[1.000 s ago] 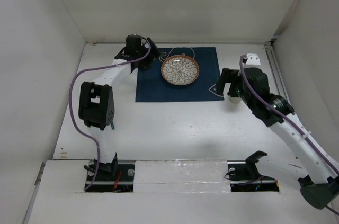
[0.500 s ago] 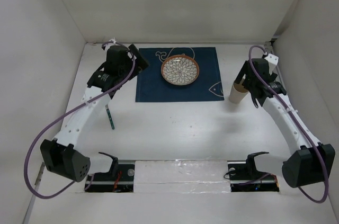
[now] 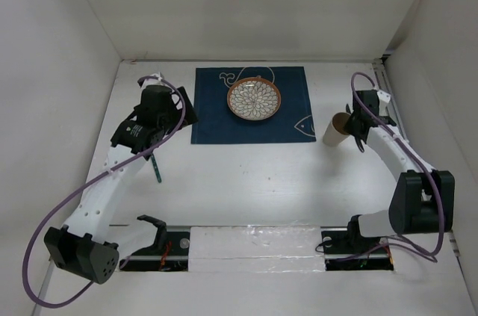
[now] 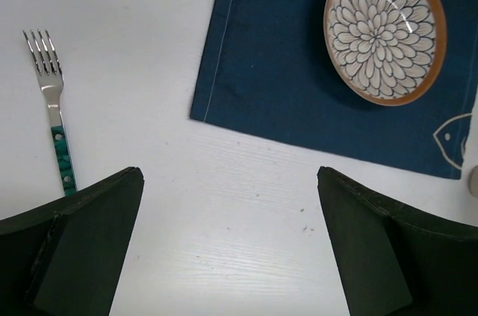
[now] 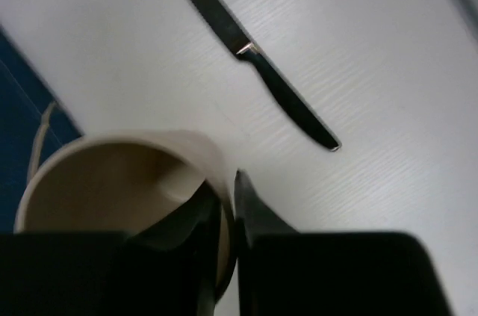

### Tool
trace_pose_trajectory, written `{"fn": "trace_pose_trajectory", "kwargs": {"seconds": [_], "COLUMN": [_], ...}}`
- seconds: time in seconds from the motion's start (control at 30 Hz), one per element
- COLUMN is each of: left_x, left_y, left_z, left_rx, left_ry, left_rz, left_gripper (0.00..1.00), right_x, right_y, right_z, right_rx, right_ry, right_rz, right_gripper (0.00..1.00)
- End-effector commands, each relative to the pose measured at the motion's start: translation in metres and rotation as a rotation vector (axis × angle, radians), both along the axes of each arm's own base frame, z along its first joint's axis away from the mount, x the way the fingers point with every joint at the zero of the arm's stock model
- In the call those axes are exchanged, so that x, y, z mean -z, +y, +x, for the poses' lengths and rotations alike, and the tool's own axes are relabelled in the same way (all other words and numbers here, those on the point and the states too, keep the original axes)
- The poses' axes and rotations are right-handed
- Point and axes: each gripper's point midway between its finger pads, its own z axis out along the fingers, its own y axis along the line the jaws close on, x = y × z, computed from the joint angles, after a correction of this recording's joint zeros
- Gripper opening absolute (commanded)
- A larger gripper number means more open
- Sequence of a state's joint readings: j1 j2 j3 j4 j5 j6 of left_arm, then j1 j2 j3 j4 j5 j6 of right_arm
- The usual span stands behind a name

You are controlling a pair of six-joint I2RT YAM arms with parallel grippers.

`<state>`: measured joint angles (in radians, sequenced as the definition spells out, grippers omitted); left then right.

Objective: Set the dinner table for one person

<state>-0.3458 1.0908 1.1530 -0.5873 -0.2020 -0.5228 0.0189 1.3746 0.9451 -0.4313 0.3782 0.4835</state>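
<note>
Nearest the bases, the fork (image 3: 157, 169) lay on the white table (image 3: 246, 189), left of the mat. The left pincer (image 4: 228, 174), drawn back from the mat's far corner, hung spread wide beside the fork, holding nothing. Further out, the right pincer (image 5: 226, 204) had just closed onto the rim of the cup (image 5: 112, 174), one finger inside and one outside. The cup stood just right of the blue mat (image 3: 216, 125), with a knife (image 5: 254, 62) beyond. Farthest, the plate (image 3: 255, 98) sat on the mat. The cup looked next to be placed.
</note>
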Motion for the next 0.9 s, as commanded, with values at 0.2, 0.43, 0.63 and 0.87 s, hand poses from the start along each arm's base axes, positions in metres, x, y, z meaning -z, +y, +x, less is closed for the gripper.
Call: {"fn": "trace_pose_trajectory", "kwargs": {"seconds": [0.2,0.43,0.63,0.87], "left_x": [0.024,0.025,0.025,0.028], "left_y": [0.006,0.014,0.01,0.007], "left_z": [0.003,-0.004,-0.005,-0.005], "left_rx": [0.024,0.008,0.032,0.056], "left_ry": [0.026,0.005,-0.001,0.011], "left_rz": [0.025,0.043,0.036,0.033], "left_gripper": [1.0,1.0,1.0,1.0], "right_x": [-0.08,-0.081,-0.083,-0.073], "right_y": [0.032,0.069,0.101,0.124], "right_z": [0.057,0.145,0.205,0.248], "right_rx": [-0.046,-0.17,-0.249,-0.319], "right_ry": [-0.188,-0.062,-0.089,-0.171], "right_rz": [-0.055,-0.086,-0.098,-0.046], "right_gripper": [0.0,0.0,0.0,0.0]}}
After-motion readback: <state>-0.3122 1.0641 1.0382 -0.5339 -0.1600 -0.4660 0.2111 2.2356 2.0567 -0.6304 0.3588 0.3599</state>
